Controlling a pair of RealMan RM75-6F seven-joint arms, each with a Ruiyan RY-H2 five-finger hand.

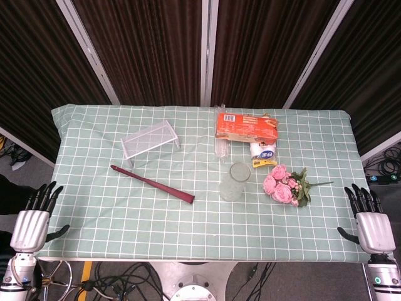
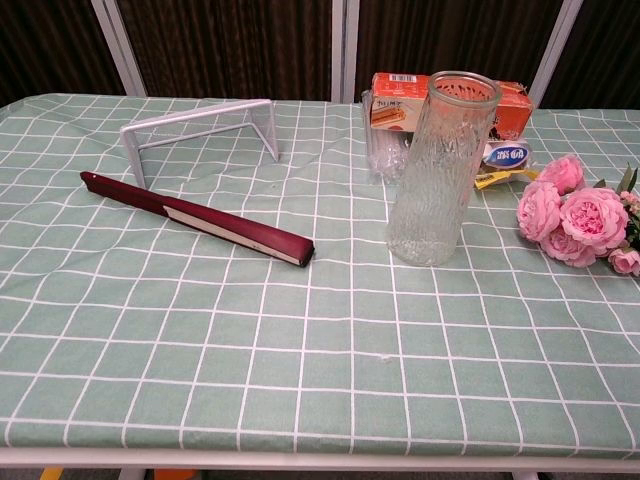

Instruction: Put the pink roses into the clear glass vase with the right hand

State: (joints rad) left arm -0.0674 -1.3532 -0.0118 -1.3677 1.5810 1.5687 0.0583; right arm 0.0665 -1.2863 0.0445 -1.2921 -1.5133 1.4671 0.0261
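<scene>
I assess the task as not yet begun: the bunch of pink artificial roses with green leaves (image 1: 285, 185) lies on its side on the table (image 1: 125, 219), which is covered with a green cloth of white checks, and no stem has entered the tall clear textured glass vase (image 2: 440, 170). The vase stands upright and empty near the middle of the table, and the roses lie just beside it on the side of my right arm, apart from it, with the blooms toward the vase and the stems pointing away. My right hand (image 1: 371, 221) hovers at the near right corner of the table, fingers extended and spread, holding nothing; it is well apart from the roses. My left hand (image 1: 34, 219) hovers at the near left corner in the same posture, also holding nothing. The chest view shows neither hand. All steps remain, in my judgement: reach to the stems with the right hand, grip them, lift the bunch, turn it stems-down over the vase mouth, lower it and release. Behind the vase lie an orange snack packet (image 1: 246, 126) and a small white packet (image 1: 263, 153); a dark red folded fan (image 1: 152, 184) and a white wire-framed rack (image 1: 150, 139) lie toward my left and do not obstruct the route.
</scene>
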